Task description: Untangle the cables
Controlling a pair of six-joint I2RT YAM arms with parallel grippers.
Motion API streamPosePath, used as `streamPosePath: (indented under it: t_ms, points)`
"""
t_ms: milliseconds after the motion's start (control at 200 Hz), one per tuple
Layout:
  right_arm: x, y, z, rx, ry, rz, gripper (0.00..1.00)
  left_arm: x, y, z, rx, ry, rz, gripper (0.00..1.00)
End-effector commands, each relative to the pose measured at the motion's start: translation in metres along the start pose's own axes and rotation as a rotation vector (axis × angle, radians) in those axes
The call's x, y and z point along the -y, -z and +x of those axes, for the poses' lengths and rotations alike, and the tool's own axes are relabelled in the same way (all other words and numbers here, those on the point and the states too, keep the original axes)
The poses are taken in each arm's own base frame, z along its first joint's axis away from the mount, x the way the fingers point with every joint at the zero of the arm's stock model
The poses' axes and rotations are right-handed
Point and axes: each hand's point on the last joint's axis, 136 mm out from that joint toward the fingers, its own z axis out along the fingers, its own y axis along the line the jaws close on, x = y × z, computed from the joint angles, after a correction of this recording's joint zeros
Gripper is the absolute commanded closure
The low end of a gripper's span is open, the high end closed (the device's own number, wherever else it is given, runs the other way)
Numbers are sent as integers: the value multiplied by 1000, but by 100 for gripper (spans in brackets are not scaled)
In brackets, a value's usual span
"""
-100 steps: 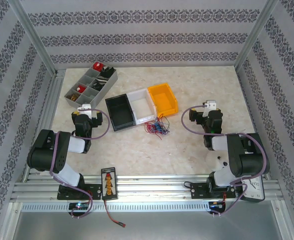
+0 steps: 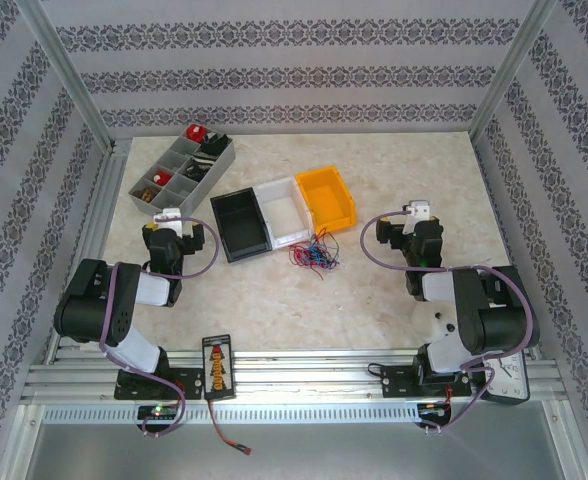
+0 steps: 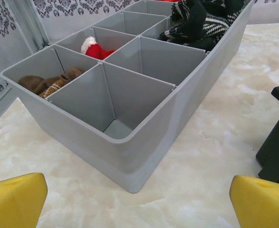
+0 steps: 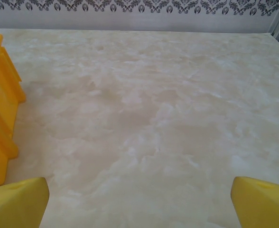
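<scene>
progress: judged not started | thin red, blue and black wire cables lie bunched on marbled tabletop | left end effector wide open, empty | right end effector wide open, empty

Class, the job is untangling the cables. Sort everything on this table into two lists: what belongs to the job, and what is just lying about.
Belongs to the job: tangled red, blue and black cables; left gripper, open; right gripper, open.

Just lying about: grey divided tray; black bin; white bin; orange bin; black board.
</scene>
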Motion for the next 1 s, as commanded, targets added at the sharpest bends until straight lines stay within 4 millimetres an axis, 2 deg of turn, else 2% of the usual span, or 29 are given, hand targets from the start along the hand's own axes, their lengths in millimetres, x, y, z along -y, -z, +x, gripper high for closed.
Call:
streamPosePath:
  t_ms: [0,705,784,844,944,994]
  points:
    - [1,1,-12,41,9,3,2,-2,-3,-5,12,22,-3,1]
    - [7,-2,-12,31,-24,6,2,1,-3,-5,11,15,13,1]
    - [6,-2,-17,39,-34,-7,2,17,1,-16,21,-27,111,1]
    - [6,0,-29,20,-30,-5,2,19,7,-29,8,-59,86,1]
    - [-10,17,-57,-26,18,-1,20,24,24,-64,20,-89,65,1]
    - [-21,29,-75,-31,3,-9,42,25,35,-82,51,-71,55,1]
